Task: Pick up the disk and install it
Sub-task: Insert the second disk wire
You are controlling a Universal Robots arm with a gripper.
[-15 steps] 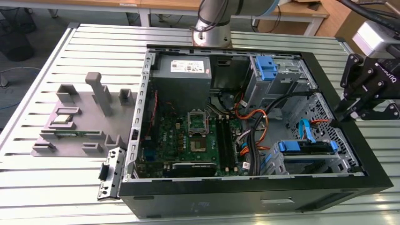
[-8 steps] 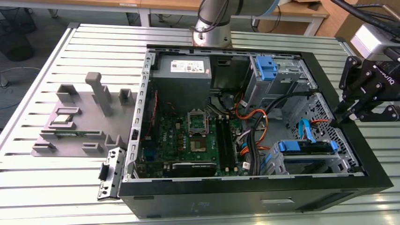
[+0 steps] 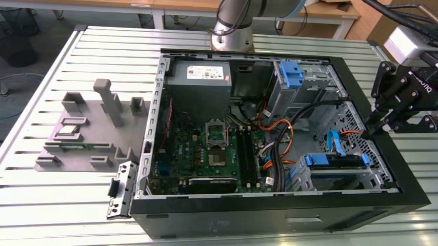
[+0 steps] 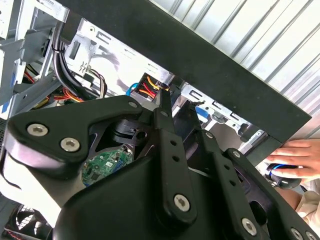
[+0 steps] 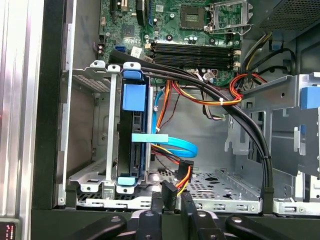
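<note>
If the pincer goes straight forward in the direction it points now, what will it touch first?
Probably the black connector with red and yellow wires, just beyond the pincer in the first wrist view. The metal case floor lies behind it. Depth is unclear.

Exterior view: high, looking obliquely down on the open computer case [image 3: 274,138] on the counter [image 3: 68,205]. Both wrist views: close, at the case's rim, facing its drive cage [image 5: 107,145] [image 4: 95,55].

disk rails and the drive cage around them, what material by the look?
Disk rails: matte, uniformly coloured blue plastic, likely moulded, judging by the soft rounded tabs. Drive cage: bare silver-grey sheet metal, probably stamped steel, with folded edges, punched slots and a dull sheen. The alloy is not clear from the look.
</note>
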